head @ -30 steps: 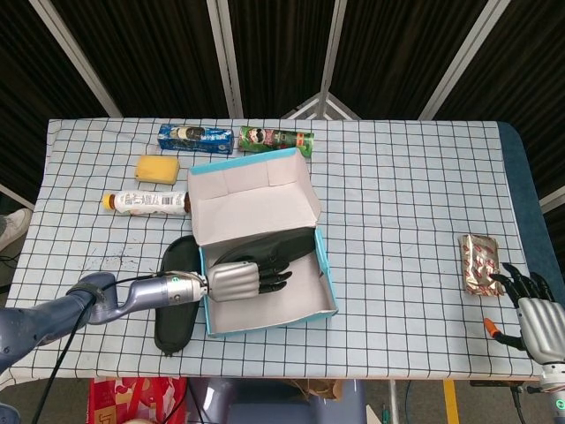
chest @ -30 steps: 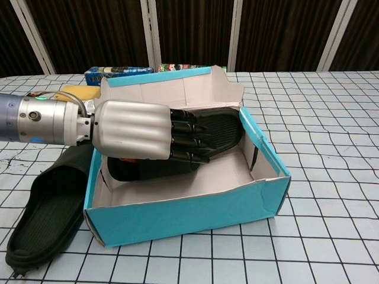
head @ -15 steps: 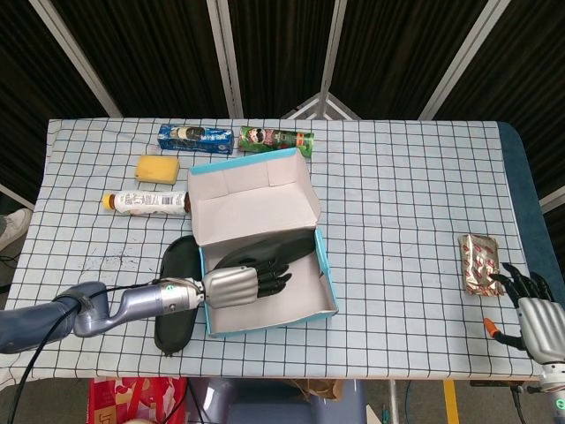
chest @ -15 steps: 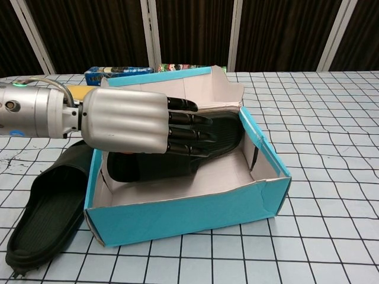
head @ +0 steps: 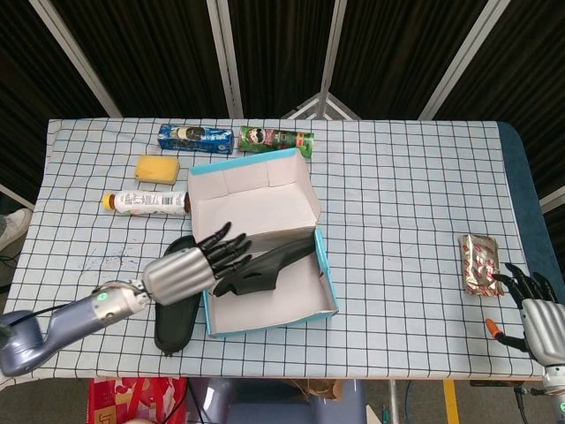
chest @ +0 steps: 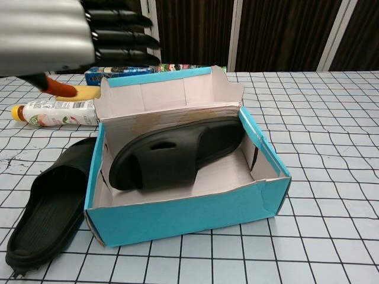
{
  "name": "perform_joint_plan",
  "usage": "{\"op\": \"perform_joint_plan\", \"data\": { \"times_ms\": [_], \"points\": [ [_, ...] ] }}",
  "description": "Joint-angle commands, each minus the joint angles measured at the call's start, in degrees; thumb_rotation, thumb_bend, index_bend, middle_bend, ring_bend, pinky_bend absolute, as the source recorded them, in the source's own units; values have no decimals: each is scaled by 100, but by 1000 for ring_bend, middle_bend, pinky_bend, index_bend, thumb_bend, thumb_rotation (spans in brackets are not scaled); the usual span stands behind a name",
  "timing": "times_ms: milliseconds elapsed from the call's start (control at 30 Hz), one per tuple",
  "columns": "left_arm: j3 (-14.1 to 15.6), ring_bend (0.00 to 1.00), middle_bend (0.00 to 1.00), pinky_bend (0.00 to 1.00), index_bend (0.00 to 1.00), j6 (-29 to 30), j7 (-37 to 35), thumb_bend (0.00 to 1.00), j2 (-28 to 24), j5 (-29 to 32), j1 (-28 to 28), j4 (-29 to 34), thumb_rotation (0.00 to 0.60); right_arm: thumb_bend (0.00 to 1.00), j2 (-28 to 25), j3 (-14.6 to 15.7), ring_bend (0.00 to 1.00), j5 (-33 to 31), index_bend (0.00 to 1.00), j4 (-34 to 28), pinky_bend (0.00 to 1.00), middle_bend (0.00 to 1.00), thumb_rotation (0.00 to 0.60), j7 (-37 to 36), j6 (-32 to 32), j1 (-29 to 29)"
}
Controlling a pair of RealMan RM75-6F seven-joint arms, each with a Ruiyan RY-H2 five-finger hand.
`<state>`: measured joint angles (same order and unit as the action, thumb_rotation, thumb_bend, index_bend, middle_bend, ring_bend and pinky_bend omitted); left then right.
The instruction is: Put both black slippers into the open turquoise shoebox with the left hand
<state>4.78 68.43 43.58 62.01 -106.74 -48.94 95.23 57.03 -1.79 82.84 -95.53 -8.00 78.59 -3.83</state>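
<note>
1. Shoebox of turquoise card stands open near the middle of the checked table, its lid tipped up on the far side.
2. One black slipper lies inside the box, leaning along the far wall, with nothing touching it.
3. The second slipper lies on the table just left of the box, beside its left wall.
4. The left hand hangs above the box's left edge, fingers spread apart and holding nothing; in the chest view it fills the top left corner.
5. The right hand sits at the near right edge of the table, fingers apart and empty, just near of a foil packet.
6. On the far left lie a bottle, a yellow sponge, a blue packet and a green tube.
</note>
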Motion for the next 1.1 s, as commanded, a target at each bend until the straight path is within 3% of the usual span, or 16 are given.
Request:
{"op": "perform_joint_plan", "data": {
  "times_ms": [33,233,400,567,867,1100],
  "points": [
    [161,2,133,125,59,461,-1,135,-76,363,713,161,600,306,-11,8,158,28,212,-15,45,102,600,-16,26,12],
    [470,4,144,128,63,635,-811,131,479,565,1370,-133,600,306,-19,12,158,25,212,-10,44,102,600,-30,12,13],
    [529,4,158,127,61,632,-1325,108,895,965,1781,-314,532,306,-14,11,158,24,212,18,44,102,600,-55,-16,-1],
    [343,1,141,127,52,478,-1799,90,1216,1411,1955,-492,448,307,-16,26,158,35,212,14,44,102,600,-34,-68,-23],
    [-202,0,127,127,37,-575,-2830,81,1084,2468,1640,-32,431,306,-7,17,158,2,213,14,44,102,600,4,-75,-25],
    [-491,0,158,127,33,-1338,-2647,95,670,3347,1322,389,427,306,-3,25,158,-13,212,13,44,102,600,32,-150,-58]
  ]
}}
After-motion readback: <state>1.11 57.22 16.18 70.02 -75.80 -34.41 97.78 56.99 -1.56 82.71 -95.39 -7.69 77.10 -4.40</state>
